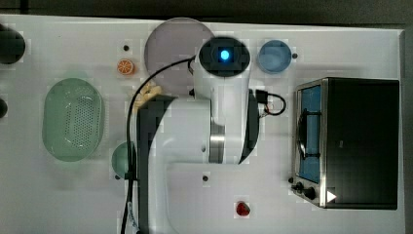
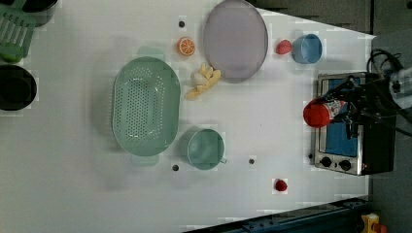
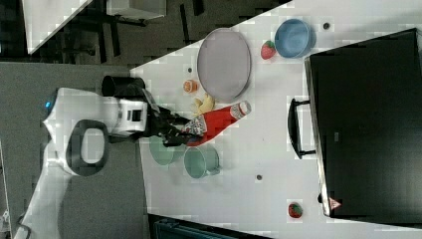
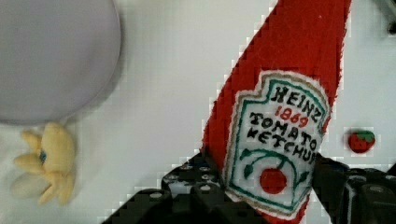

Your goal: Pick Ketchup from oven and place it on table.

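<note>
**Ketchup clamped in the gripper, clear of the oven**

The Ketchup (image 3: pixel 216 122) is a red squeeze bottle with a white cap and a white label printed in green, red and black. The gripper (image 3: pixel 186 130) is clamped on the bottle's lower body, its black fingers (image 4: pixel 187 184) pressing either side of the label. In the right view the bottle is carried above the table (image 3: pixel 268 149), tilted, with the cap pointing toward the oven (image 3: pixel 366 122).

The oven is a boxy unit with a matte black top, a silver front frame, a blue-tinted glass door with a curved handle, and black knobs. In the right view it stands well apart from the bottle.

Near the gripper in the right view are a pale yellow soft toy (image 3: pixel 204 104), a round grey-lilac plate (image 3: pixel 224 64) and a smooth green cup (image 3: pixel 199 162). The table is flat, white and marked with small dark dots.
</note>
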You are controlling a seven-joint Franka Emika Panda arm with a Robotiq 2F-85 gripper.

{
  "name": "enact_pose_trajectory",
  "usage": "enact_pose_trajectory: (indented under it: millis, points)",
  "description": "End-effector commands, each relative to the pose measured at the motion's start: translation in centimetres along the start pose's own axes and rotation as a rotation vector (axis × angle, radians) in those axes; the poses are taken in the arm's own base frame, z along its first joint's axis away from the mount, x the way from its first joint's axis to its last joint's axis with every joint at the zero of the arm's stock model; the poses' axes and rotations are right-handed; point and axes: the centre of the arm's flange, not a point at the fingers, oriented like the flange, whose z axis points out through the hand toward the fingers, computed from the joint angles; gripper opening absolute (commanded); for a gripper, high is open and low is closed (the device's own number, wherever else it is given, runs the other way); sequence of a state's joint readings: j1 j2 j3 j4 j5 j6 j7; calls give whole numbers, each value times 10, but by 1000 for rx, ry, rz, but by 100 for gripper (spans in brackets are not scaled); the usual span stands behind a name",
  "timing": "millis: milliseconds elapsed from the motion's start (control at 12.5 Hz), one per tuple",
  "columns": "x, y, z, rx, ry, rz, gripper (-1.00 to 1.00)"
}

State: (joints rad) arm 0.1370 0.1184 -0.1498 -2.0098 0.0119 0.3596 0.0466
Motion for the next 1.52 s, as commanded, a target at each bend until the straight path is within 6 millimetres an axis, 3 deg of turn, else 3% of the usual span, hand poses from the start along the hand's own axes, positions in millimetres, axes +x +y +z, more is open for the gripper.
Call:
enact_pose_trajectory:
  millis: [80, 160, 240, 320, 640, 800, 880, 1040, 1280, 1520]
  points:
    - [11, 13, 31, 72, 32, 48, 21]
    - [10, 11, 70, 63, 34, 46, 21]
    - [11, 10, 91, 56, 35, 47, 21]
    - [16, 6, 140, 40, 44, 50, 21]
    - [26, -3, 195, 42, 77, 49, 24]
    - [23, -1, 207, 31, 70, 49, 61]
    - [23, -1, 206, 36, 73, 57, 100]
    - [31, -14, 131, 152, 147, 107, 100]
    - [33, -16, 46, 223, 180, 112, 100]
    - [25, -3, -92, 271, 191, 107, 100]
